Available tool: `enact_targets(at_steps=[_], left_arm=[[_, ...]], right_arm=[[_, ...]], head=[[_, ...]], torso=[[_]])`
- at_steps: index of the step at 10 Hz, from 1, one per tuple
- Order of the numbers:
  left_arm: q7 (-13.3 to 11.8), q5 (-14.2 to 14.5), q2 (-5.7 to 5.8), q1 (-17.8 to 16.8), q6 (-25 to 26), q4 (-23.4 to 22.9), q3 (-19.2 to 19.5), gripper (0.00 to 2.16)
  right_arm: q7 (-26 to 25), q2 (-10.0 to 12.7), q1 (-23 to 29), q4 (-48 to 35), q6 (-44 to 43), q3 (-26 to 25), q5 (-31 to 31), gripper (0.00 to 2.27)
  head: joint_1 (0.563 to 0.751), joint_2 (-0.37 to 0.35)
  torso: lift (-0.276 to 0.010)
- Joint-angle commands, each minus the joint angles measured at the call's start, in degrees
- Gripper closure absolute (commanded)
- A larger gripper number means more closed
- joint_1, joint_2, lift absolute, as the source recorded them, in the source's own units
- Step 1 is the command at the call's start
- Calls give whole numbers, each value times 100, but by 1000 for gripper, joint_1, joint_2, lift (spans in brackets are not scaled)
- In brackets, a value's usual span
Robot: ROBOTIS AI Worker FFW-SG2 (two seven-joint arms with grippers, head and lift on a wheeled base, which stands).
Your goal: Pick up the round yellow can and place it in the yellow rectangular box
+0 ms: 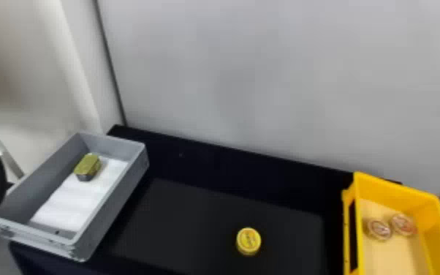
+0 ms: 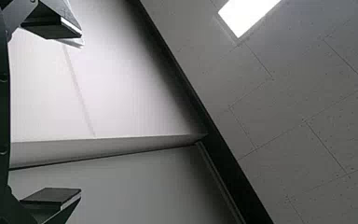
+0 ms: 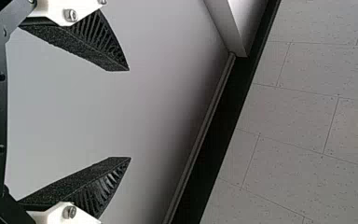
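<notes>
1. Wall (image 1: 266, 73): pale grey, rising behind the far edge of the bench.
2. Bench (image 1: 201, 204): black-topped, carrying a box at left, a box at right and the yellow can between them.
3. Grey box (image 1: 117, 206): at the left, set at a slant, its long sides running from near to far.
4. Yellow box (image 1: 394, 192): at the right, with a dark slot in its left side.
5. Left hand (image 2: 81, 114): released, its two fingers standing wide apart in the left wrist view, facing wall and ceiling.
6. Right hand (image 3: 129, 114): released too, fingers well apart in the right wrist view, also towards wall and ceiling.
7. White sheet (image 1: 73, 204): lying along the floor of the grey box.
8. Green can (image 1: 87, 166): at the sheet's far end, inside the grey box.
9. Yellow can (image 1: 248, 241): on the near part of the bench, closer to the yellow box than to the grey one.
10. Two round tins (image 1: 379, 229): side by side inside the yellow box.
</notes>
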Motion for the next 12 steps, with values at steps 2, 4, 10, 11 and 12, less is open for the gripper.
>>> enact_targets(at_steps=[2, 4, 10, 11, 12], left_arm=[[1, -1, 0, 4, 0, 0, -9, 85], [1, -1, 9, -22, 0, 0, -27, 85], [1, -1, 9, -13, 0, 0, -27, 85], [-8, -1, 9, -13, 9, 0, -27, 85], [-8, -1, 9, -13, 9, 0, -18, 85]], right_arm=[[-5, 7, 15, 9, -33, -15, 0, 113], [-5, 7, 15, 9, -51, -15, 0, 113], [-5, 16, 15, 26, -51, -15, 0, 113], [-5, 16, 15, 26, 37, -15, -9, 113], [4, 24, 15, 35, 178, -6, -114, 105]], head=[[694, -78], [694, -78], [694, -78], [694, -78], [694, -78]], torso=[[0], [0], [0], [0], [0]])
